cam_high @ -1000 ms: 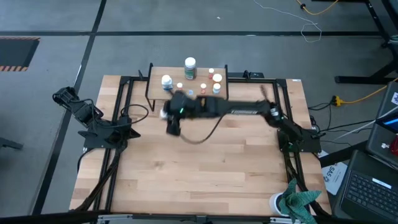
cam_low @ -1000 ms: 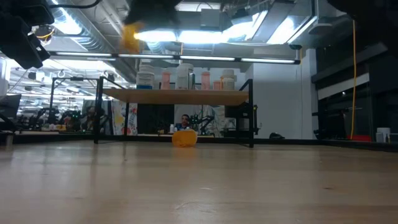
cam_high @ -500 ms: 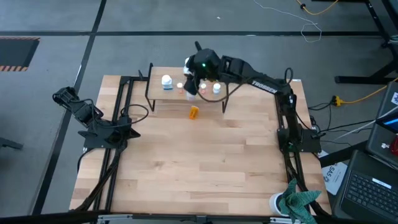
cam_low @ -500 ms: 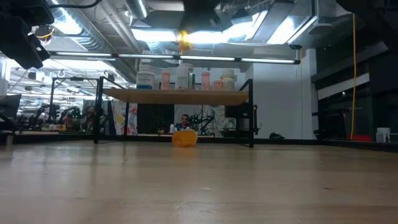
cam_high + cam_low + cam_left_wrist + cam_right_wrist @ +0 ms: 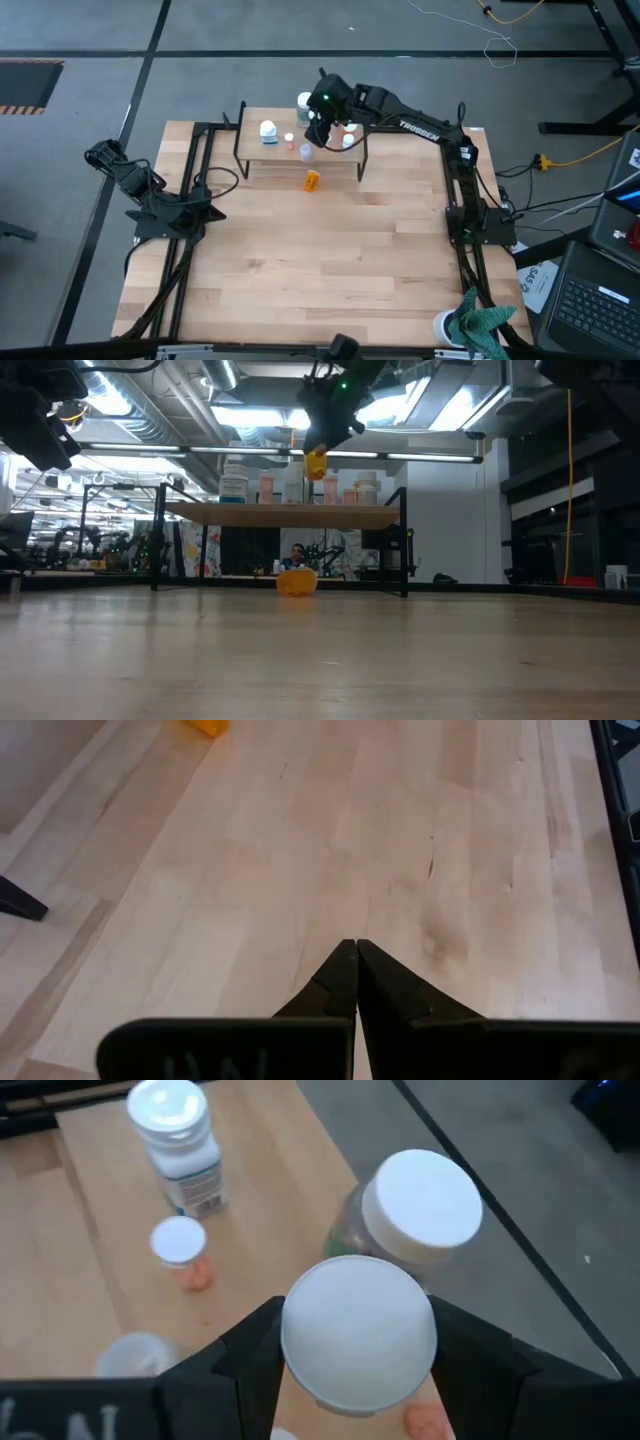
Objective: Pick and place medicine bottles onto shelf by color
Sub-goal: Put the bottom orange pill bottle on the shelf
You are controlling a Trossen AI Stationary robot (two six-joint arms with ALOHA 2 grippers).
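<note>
Bottles are collecting on the small light-wood shelf (image 5: 300, 150) on black wire legs, and the right end effector (image 5: 316, 460) is hanging above it, gripping a white-capped orange medicine bottle (image 5: 316, 463). To place it well, it should be coming down straight, among the other orange bottles and clear of the large dark green bottle (image 5: 405, 1215). Another orange bottle (image 5: 312, 180) is lying on the bench (image 5: 330, 270). The left end effector (image 5: 350, 965) is sitting closed, well apart.
</note>
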